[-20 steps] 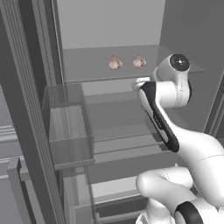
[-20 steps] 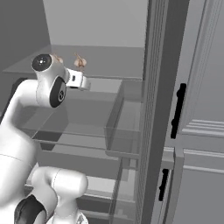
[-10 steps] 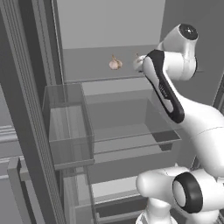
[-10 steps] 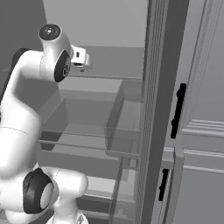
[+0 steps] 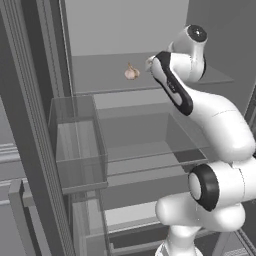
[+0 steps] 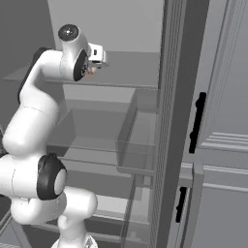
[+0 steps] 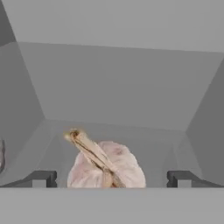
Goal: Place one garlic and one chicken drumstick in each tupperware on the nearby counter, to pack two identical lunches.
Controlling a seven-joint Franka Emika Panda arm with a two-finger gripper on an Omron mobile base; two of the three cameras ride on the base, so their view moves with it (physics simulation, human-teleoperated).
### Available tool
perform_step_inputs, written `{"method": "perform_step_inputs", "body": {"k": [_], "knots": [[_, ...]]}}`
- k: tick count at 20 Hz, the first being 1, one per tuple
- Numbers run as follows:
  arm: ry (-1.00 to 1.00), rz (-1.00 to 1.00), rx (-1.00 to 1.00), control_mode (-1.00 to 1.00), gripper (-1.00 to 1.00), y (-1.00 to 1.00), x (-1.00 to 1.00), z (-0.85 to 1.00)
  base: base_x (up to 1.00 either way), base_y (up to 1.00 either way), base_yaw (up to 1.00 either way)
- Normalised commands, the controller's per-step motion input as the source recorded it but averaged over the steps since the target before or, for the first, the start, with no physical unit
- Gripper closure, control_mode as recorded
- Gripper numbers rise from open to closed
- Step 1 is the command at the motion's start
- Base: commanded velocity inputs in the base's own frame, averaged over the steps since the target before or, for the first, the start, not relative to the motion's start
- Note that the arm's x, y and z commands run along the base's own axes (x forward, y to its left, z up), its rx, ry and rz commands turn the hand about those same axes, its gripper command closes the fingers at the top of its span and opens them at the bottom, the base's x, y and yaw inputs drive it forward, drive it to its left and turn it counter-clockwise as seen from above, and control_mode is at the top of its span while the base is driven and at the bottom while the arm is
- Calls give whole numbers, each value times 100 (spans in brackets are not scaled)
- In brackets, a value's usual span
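The gripper (image 7: 111, 178) is spread wide around a garlic (image 7: 107, 168) on the fridge shelf (image 5: 100, 80); another garlic (image 5: 131, 73) sits beside.

One garlic (image 5: 131, 73) sits on the upper shelf (image 5: 100, 75) of the open fridge, toward the front edge: a small off-white, pinkish-beige bulb, upright, its pointed tip up. A second garlic (image 7: 106, 167) shows close up in the hand view: pale and pink-blushed, with a dry brown stalk leaning up and to the left. It rests on the same grey shelf, near the front edge.
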Motion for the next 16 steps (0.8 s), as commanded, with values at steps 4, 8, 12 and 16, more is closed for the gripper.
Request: {"method": "perform_step_inputs", "body": {"k": [4, 8, 12, 16], "knots": [[2, 0, 0, -100, -100, 0, 71, -10, 0, 0, 0], [1, 0, 0, -100, -100, 15, -6, -26, 0, 0, 0], [0, 0, 0, -100, 100, 14, -2, -53, 0, 0, 0], [-8, 0, -2, -100, 100, -1, 11, -24, 0, 0, 0]]}}
